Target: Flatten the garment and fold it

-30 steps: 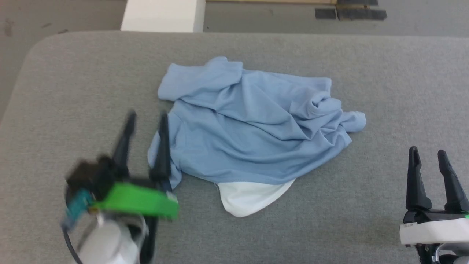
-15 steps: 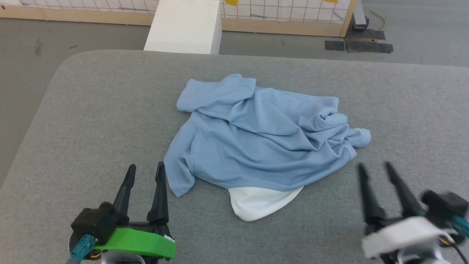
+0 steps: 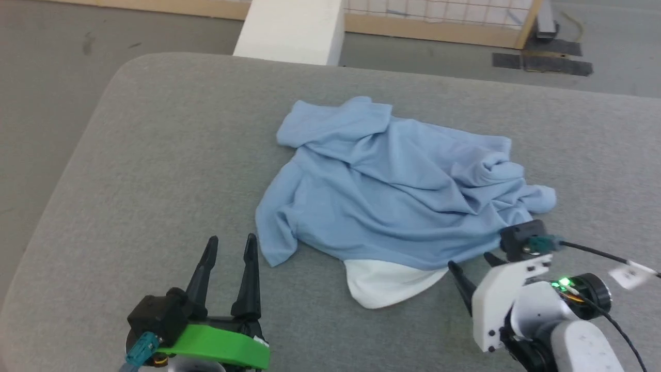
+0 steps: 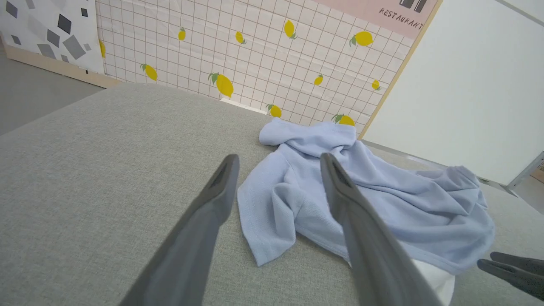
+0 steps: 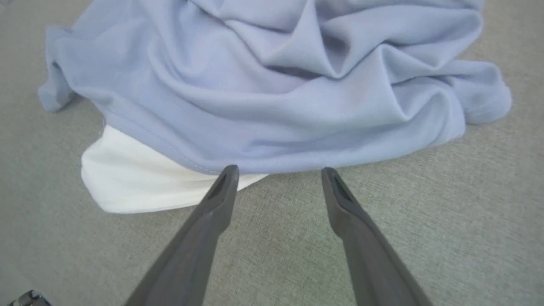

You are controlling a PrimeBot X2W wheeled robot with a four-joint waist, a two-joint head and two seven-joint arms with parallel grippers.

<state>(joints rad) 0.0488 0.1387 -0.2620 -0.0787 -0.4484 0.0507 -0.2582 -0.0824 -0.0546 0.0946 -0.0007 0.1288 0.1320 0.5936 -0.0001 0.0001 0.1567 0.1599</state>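
Right gripper point(image 3: 471, 262) is spread wide, tips just at the near hem point(image 5: 297, 163) of the light blue shirt point(image 3: 392, 191), beside the white inner panel point(image 3: 384, 281) at lower middle of the head view. I'd slip one finger under that hem and pinch it cleanly, not a bunch of folds. Left gripper point(image 3: 231, 239), also spread and empty, sits just beside the sleeve point(image 3: 276, 243) at lower left, so pulling both corners apart should flatten it. Nothing's in a container here — the shirt lies crumpled mid-frame on the grey padded table point(image 3: 155, 155).

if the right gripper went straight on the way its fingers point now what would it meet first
Probably the near blue hem of the shirt, just ahead of the open right gripper; how high the tips ride is unclear.
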